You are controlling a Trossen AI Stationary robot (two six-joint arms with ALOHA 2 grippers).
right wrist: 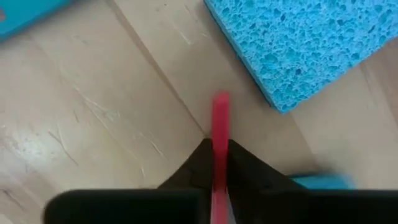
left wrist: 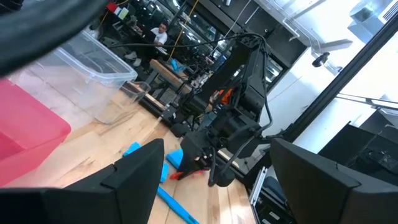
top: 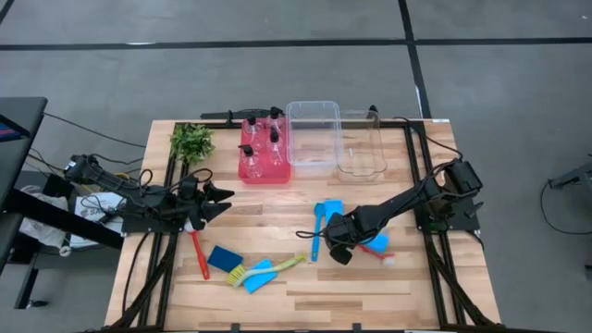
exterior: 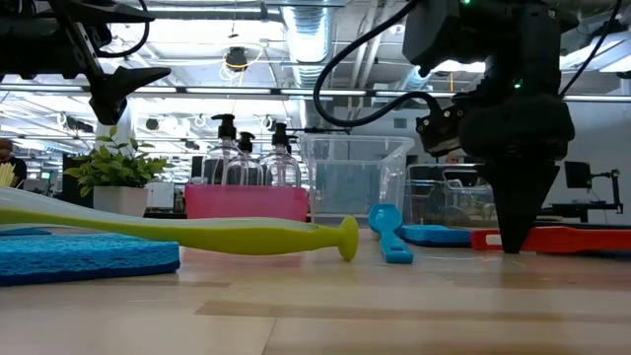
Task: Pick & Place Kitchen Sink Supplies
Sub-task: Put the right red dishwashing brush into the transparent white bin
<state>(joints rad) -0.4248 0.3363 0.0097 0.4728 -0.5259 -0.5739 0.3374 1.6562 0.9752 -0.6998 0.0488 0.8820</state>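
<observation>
Right gripper (top: 339, 252): lowered to the table right of centre; fingers pinched together on the handle of a red brush (right wrist: 219, 127), which shows between the two finger tips in the right wrist view.
Red brush by right gripper: lies flat on the wood, running rightward from the gripper (exterior: 557, 238).
Near obstacles: a blue sponge (right wrist: 298, 43) lies just beside the gripped handle; a blue brush (top: 317, 231) lies just left of the gripper, with another blue sponge (top: 329, 209) near its upper end.
Left gripper (top: 222, 200): held above the table's left side, fingers spread wide, holding nothing.
Left-side items: a second red brush (top: 199, 254) lies below the left gripper; a dark blue sponge (top: 224, 258), a yellow-green brush (top: 268, 268) and a light blue sponge (top: 259, 277) lie near the front edge.
Bottles (top: 262, 141): clear with black caps, standing in the red tray (top: 264, 170) at the back.
Clear bins (top: 313, 139): two, just right of the tray; the second (top: 361, 144) is farther right.
Plant (top: 191, 141): back left corner, well apart from both grippers.
Background: a person (left wrist: 161, 32) shows far behind the table in the left wrist view.
</observation>
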